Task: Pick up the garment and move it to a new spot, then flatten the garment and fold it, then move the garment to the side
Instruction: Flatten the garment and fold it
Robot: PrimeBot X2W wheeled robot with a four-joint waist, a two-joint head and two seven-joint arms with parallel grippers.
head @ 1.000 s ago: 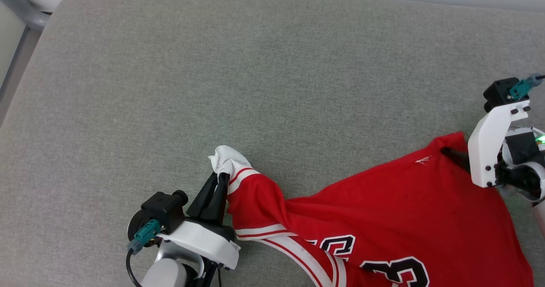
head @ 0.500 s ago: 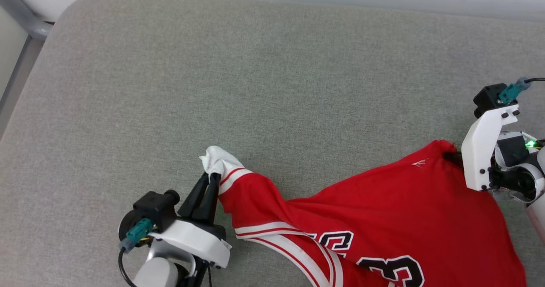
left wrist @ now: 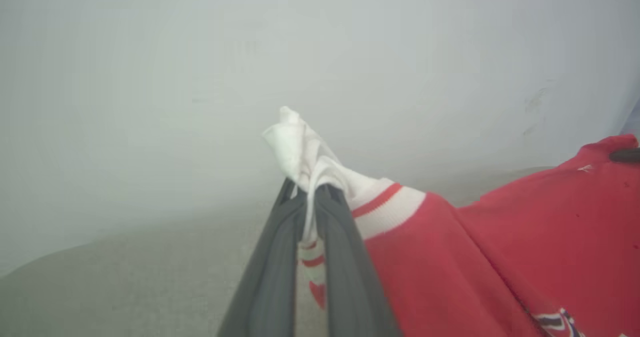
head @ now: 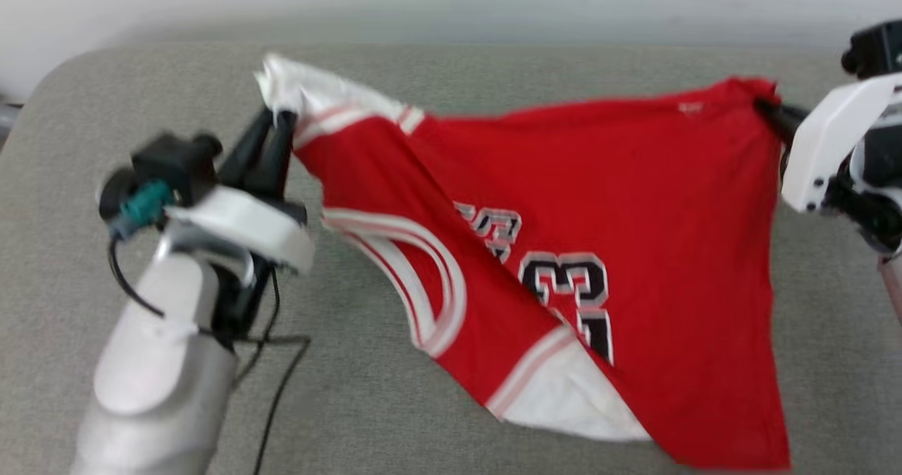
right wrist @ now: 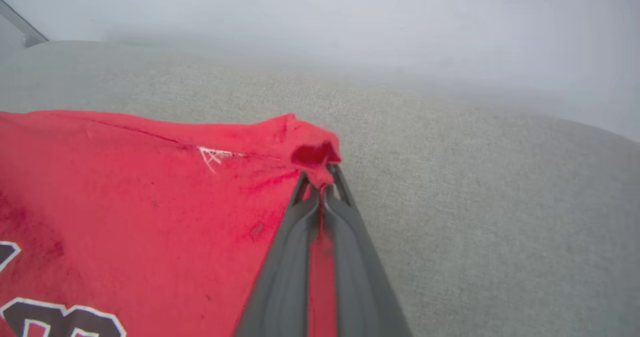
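Between the left hand (head: 275, 119) and right hand (head: 769, 110), the garment (head: 599, 179) hangs stretched above the grey cushion (head: 352, 390), each hand clenched on one top corner. Level, taut, even lowering should lay it flat.

I count one garment (head: 634, 200), with one grey cushion (head: 394, 404) beneath it. I have two grippers on it: my left gripper (head: 276, 117) at its white corner and my right gripper (head: 764, 107) at its red corner.
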